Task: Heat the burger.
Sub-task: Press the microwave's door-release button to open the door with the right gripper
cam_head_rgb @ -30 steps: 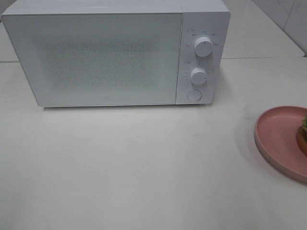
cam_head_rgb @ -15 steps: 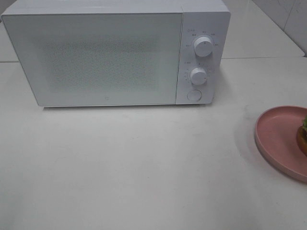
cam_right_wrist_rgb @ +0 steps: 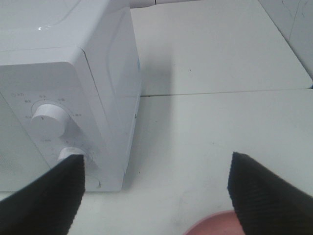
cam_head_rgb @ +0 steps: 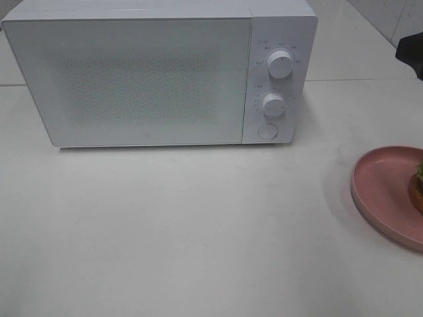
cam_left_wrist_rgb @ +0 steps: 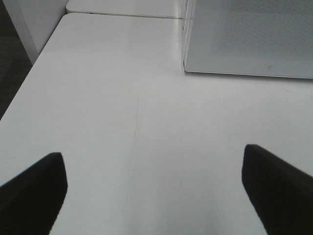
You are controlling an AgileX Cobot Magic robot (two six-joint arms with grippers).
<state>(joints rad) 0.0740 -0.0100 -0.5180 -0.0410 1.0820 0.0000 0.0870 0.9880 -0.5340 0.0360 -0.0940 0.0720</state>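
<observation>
Pink plate (cam_head_rgb: pixel 380 188) cut by frame edge, burger (cam_head_rgb: pixel 418 186) mostly cropped, left tool (cam_left_wrist_rgb: pixel 152 164) wide, right tool (cam_right_wrist_rgb: pixel 154 169) wide, both empty.

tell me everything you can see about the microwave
The microwave is a white box standing upright at the back of the white table. Its door, with a dotted window, is shut. The panel on its right carries an upper knob, a lower knob and a round button. Only the table touches it.

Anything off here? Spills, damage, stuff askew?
Nothing stands out. The microwave is shut and intact; the burger sits on the pink plate, mostly cut off at the frame's right edge; the table shows no spill.
</observation>
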